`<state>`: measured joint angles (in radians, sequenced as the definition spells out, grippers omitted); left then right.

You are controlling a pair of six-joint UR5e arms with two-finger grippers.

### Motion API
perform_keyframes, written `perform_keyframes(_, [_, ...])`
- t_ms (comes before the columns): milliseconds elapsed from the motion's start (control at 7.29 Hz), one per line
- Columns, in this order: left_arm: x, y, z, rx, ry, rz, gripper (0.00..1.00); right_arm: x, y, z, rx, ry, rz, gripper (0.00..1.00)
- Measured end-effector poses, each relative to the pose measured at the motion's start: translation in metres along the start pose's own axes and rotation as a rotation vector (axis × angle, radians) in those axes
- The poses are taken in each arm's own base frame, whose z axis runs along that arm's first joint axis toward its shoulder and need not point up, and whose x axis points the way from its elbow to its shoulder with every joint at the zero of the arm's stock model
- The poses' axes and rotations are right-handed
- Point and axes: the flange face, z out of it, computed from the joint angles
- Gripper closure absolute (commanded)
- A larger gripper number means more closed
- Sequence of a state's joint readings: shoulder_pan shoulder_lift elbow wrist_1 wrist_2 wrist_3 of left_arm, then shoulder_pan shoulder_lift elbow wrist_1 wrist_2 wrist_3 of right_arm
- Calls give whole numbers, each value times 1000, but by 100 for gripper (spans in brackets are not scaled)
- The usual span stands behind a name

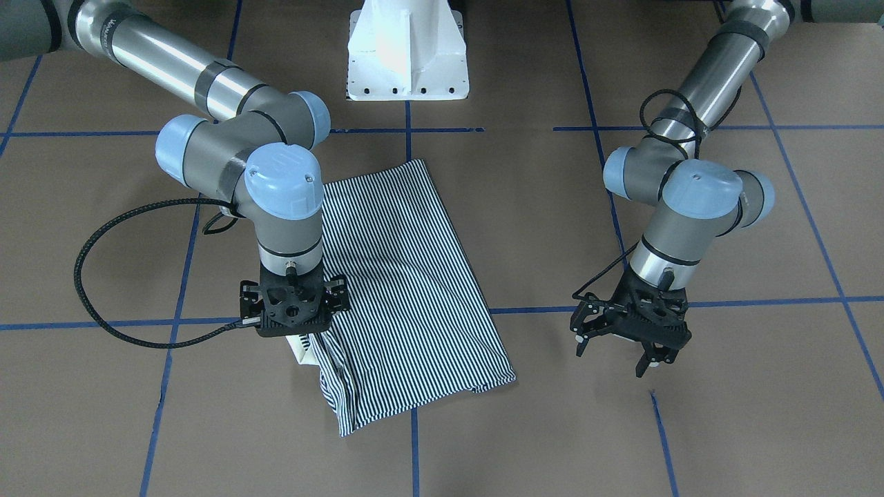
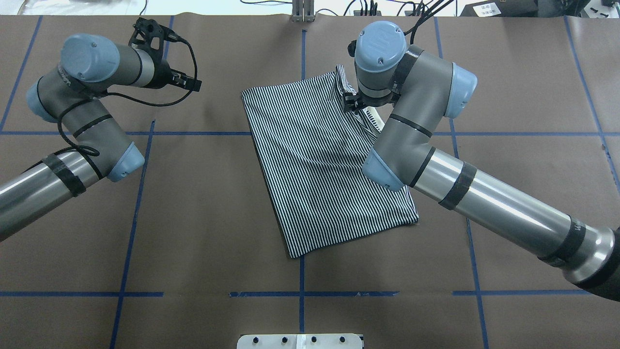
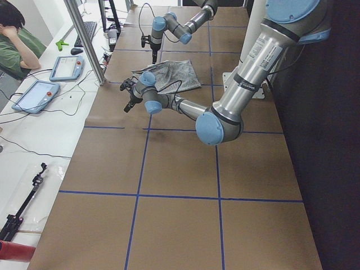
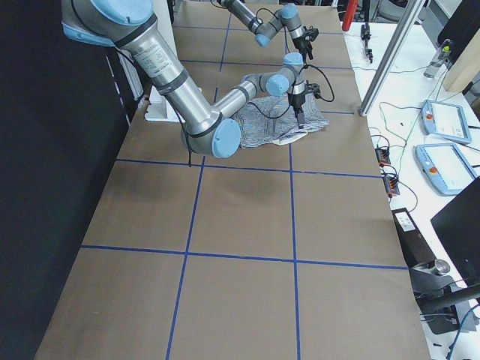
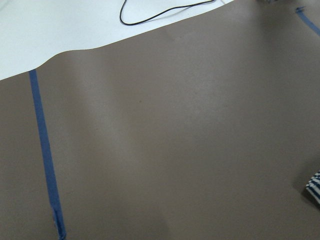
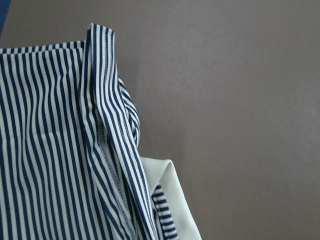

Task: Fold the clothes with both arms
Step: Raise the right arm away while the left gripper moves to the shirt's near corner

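The clothes are one navy-and-white striped shirt (image 1: 414,276) (image 2: 319,169), folded into a slanted rectangle on the brown table. Its cream collar (image 1: 300,348) (image 6: 170,200) pokes out beside a raised striped ridge (image 6: 107,130) along one edge. My right gripper (image 1: 293,324) (image 2: 351,103) points straight down over that collar edge, just above the cloth. Its linkages look spread, and the fingertips are hidden under its body. My left gripper (image 1: 618,359) (image 2: 167,53) stands open over bare table, well off to the shirt's side. A striped corner (image 5: 315,186) shows at the left wrist view's edge.
The white pedestal base (image 1: 407,55) (image 2: 300,341) stands behind the shirt on the robot's side. Blue tape lines (image 1: 173,322) cross the brown table cover. A black cable (image 1: 86,276) loops beside the right wrist. A person (image 3: 14,39) sits at a side bench with tablets (image 3: 34,95).
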<state>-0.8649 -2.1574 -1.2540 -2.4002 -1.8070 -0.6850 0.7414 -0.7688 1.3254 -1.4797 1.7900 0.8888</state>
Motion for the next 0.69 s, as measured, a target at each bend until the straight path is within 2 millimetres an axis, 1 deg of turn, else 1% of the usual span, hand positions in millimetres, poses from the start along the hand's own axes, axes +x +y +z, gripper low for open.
perform_keyframes(137, [19, -7, -18, -10, 68, -62, 0, 11, -11, -12, -9, -48, 20, 0])
perform_keyframes(275, [45, -7, -37, -33, 143, -149, 0, 31, -18, -31, -11, -95, 40, 0])
perform_keyframes(412, [83, 8, -56, -62, 207, -235, 0, 59, -14, -50, -6, -147, 53, 0])
perform_keyframes(549, [126, 33, -72, -94, 249, -308, 0, 88, -1, -67, 6, -203, 58, 0])
perform_keyframes(686, [172, 66, -85, -127, 259, -375, 0, 114, 14, -79, 17, -247, 62, 0])
